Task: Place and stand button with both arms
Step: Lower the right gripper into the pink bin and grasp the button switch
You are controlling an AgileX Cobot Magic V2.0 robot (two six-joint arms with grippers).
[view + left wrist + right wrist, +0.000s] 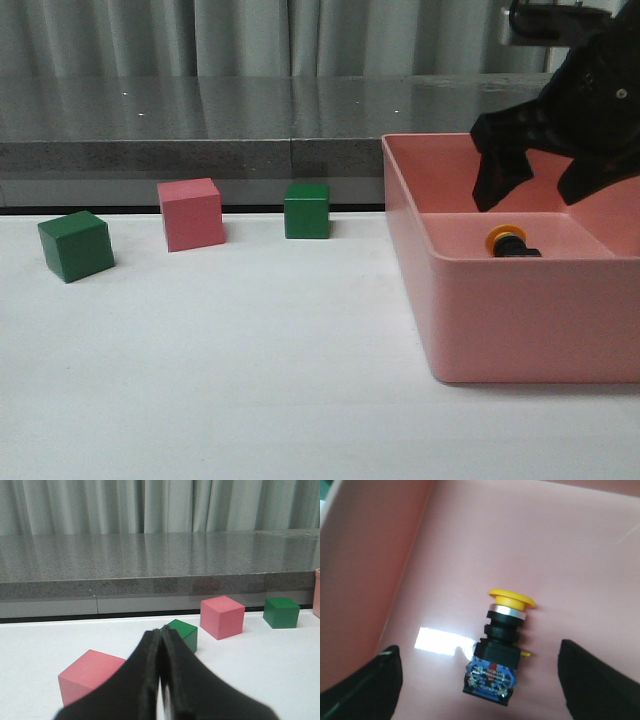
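the button [501,647] lies on its side on the floor of the pink bin [520,330], yellow cap pointing away from the right gripper [480,680], blue square base nearest the fingers. in the wrist view it sits between the two dark fingertips [367,685], a little closer to the one away from the bin wall, and touches neither. in the front view the right gripper [545,185] hangs above the button [508,242] with its fingers spread wide, nothing in them.

the step in hand appears to be the pick from the bin. a clean grab likely calls for a straight descent with the fingers kept wide until they flank the black body, then a squeeze across that body or the square base rather than the rounded cap, which could roll or slip. the bin wall stands near one finger, so that side probably needs watching.

outward over the table, the left gripper [161,680] stays raised with its fingers pressed together and empty; beyond it sit a pink cube [90,675], a green cube [182,632], another pink cube [222,616] and a second green cube [281,612], all apart from it. it seems to wait for the later standing step.
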